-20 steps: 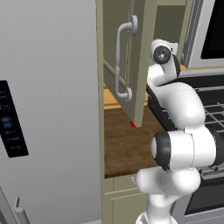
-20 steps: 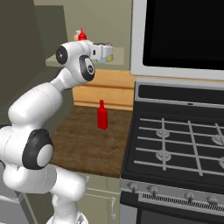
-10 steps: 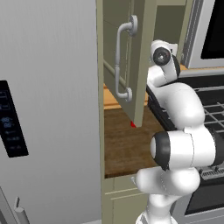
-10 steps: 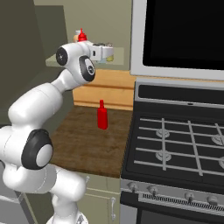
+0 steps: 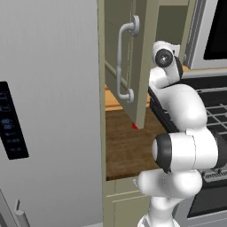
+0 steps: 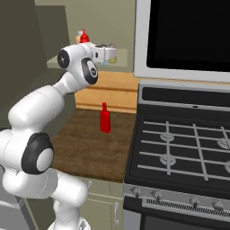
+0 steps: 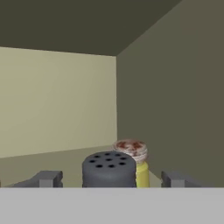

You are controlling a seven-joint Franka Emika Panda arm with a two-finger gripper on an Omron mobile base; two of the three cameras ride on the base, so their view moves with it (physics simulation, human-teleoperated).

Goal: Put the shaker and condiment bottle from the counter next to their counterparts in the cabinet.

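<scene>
My claw (image 7: 107,179) stands spread wide, its two dark fingertips (image 7: 47,178) clear on either side of the small pale jar with the perforated dark grey cap (image 7: 109,169), gripping nothing. That shaker sits inside the beige-olive wall cabinet (image 7: 57,100), just in front of a yellow-green jar (image 7: 136,164). My white arm (image 6: 67,90) reaches up and forward into the cabinet. The slim red squeeze bottle (image 6: 105,118) stands upright on the dark wood surface (image 6: 85,143).

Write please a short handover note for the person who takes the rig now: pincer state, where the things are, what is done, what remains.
Pincer: open, fingers standing apart on both sides of the shaker, inside the cabinet.
Shaker: between the fingers, directly in front of the yellow-green jar; appears just released.
Condiment bottle: upright on the counter, beside the stove.
Done: shaker brought next to its counterpart.
Left: withdraw the arm, fetch the condiment bottle, place it by the red bottle in the cabinet.
</scene>
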